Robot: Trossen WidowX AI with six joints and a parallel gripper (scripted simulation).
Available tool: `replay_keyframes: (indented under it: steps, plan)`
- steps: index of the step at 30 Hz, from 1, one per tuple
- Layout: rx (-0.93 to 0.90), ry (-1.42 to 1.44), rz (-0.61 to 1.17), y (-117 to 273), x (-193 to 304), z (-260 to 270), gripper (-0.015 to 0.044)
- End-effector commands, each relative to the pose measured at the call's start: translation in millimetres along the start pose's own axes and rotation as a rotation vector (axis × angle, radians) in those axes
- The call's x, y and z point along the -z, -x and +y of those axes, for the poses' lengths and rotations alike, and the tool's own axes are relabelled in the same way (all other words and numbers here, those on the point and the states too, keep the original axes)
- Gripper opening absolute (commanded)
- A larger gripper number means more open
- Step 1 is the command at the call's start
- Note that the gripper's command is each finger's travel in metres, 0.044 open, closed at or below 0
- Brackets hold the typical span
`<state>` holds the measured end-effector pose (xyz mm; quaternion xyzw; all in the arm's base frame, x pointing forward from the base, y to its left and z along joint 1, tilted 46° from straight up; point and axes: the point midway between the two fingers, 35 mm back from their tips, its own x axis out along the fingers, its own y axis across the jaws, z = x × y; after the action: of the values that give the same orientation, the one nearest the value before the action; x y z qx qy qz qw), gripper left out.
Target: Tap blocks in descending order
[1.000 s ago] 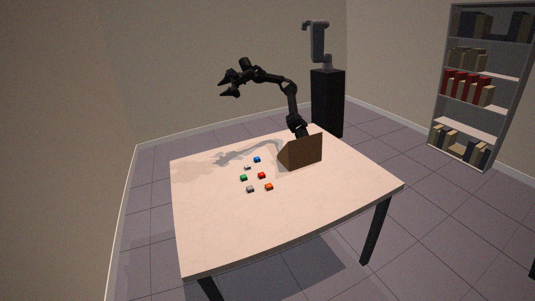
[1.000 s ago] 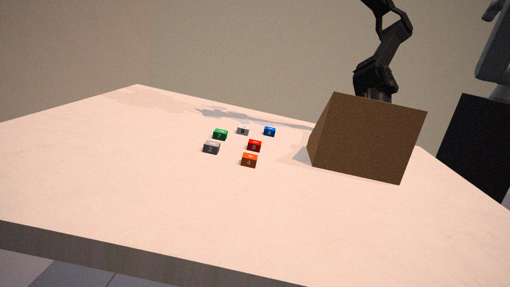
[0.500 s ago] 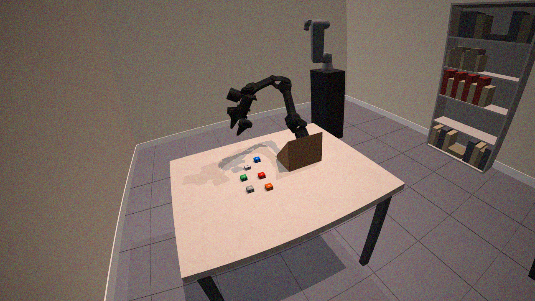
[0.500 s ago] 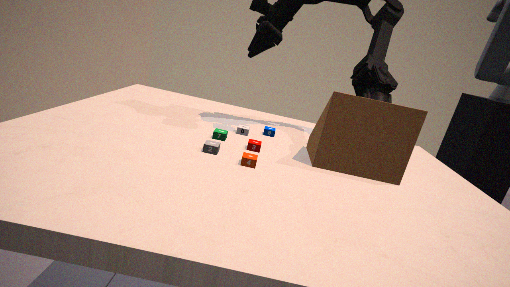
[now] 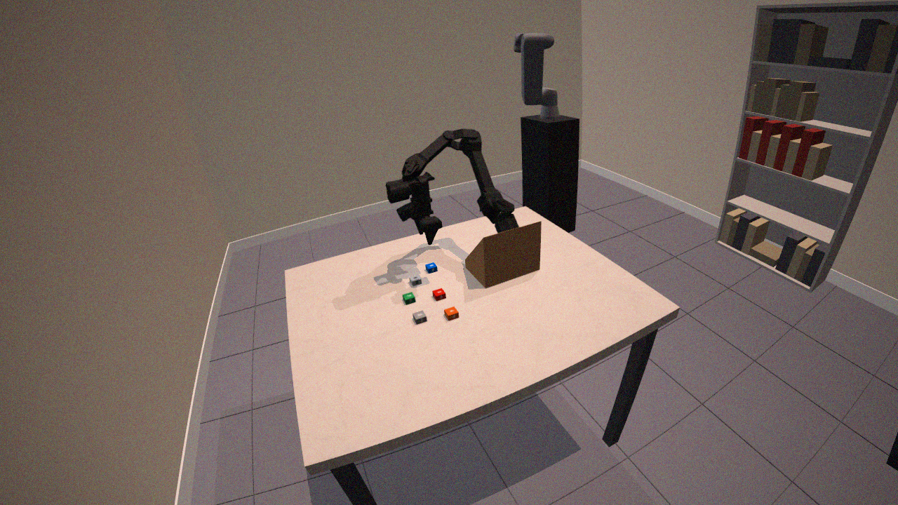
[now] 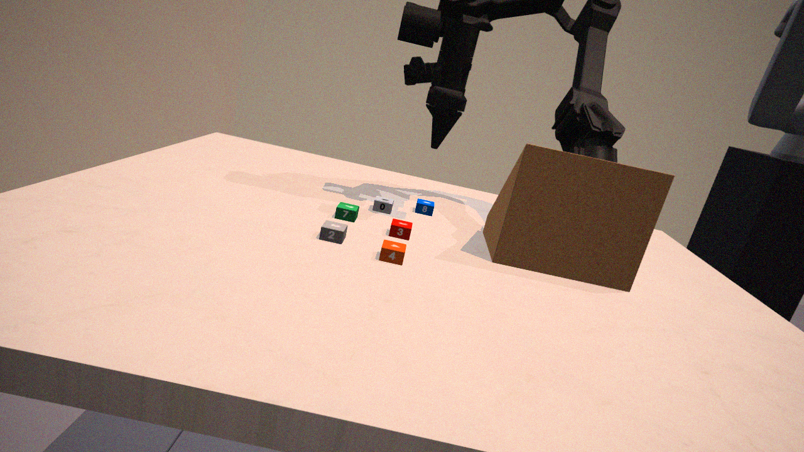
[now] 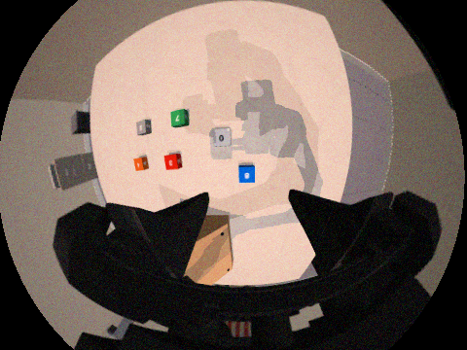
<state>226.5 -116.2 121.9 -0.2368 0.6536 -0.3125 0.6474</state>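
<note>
From above, you had six blocks (image 5: 438, 294) (image 6: 401, 229) (image 7: 172, 161), one box (image 5: 511, 254) (image 6: 578, 216) (image 7: 214, 255) at their two o'clock, one table (image 5: 490, 376) (image 6: 281, 331) (image 7: 146, 73), two arms (image 5: 482, 169) (image 6: 591, 61) (image 7: 243, 294) and one bookshelf (image 5: 861, 182) (image 7: 78, 171).

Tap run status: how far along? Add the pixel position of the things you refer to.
Nothing looks done: no tap is visible. In hand: the open black gripper (image 5: 429, 242) (image 6: 434, 147) (image 7: 249, 194) hovers above the table, nearest the blue block marked 8 (image 5: 431, 267) (image 6: 424, 207) (image 7: 246, 173), likely first. Left: apparently all six, 8-7-4-3-2-0; whether any was tapped earlier, I can't tell.
</note>
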Motion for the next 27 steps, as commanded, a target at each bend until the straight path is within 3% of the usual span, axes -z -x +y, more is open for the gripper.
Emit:
replay_keyframes:
  steps: [1, 15, 21, 27]
  plan:
    - [-0.003, -0.002, 0.014, -2, 2, 1, 0.0400]
    - [-0.003, -0.002, 0.014, -2, 0, 2, 0.0400]
    - [-0.005, -0.003, 0.012, -2, -50, 37, 0.0400]
    - [-0.005, -0.004, 0.012, -2, -56, 43, 0.0400]
